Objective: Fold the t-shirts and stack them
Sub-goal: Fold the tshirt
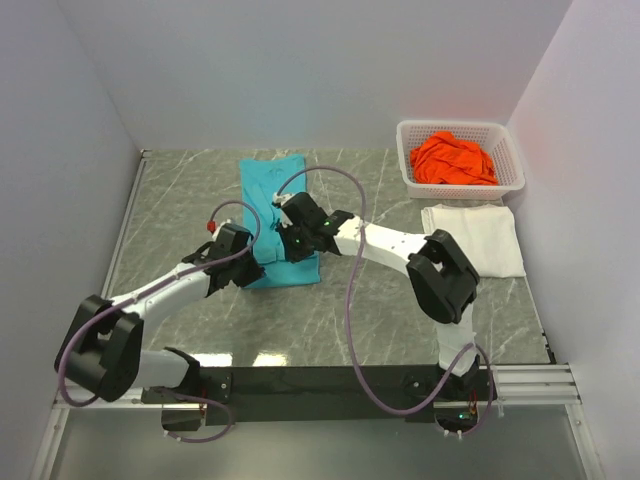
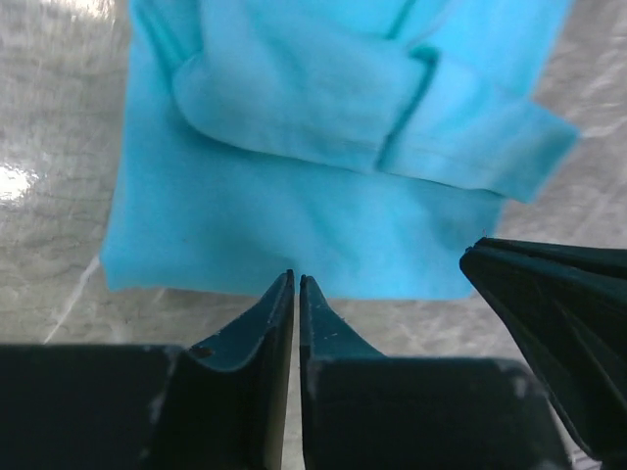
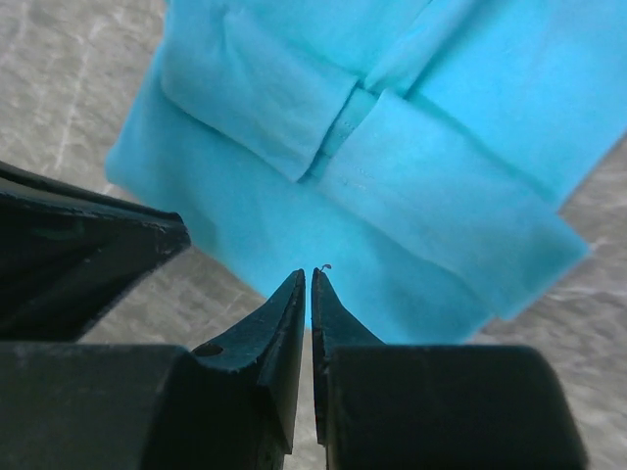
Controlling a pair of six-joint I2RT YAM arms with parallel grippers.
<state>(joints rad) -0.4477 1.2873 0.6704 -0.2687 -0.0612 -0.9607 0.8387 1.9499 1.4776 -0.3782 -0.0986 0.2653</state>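
The teal t-shirt [image 1: 270, 185] lies partly folded on the marble table, its sleeves folded in over the body [image 2: 294, 196] [image 3: 411, 186]. Both grippers hover over its near end. My left gripper [image 1: 260, 254] [image 2: 297, 279] is shut with nothing between its fingers, tips just above the shirt's near hem. My right gripper [image 1: 293, 240] [image 3: 308, 274] is likewise shut and empty, tips over the middle of the shirt's near end. A folded white t-shirt [image 1: 475, 238] lies at the right. The orange t-shirt [image 1: 455, 160] sits crumpled in the basket.
A white lattice basket [image 1: 460, 127] stands at the back right corner. Grey walls close in the table on three sides. Each wrist view catches the other gripper's dark finger at its edge: right finger [image 2: 558, 313], left finger [image 3: 78, 255].
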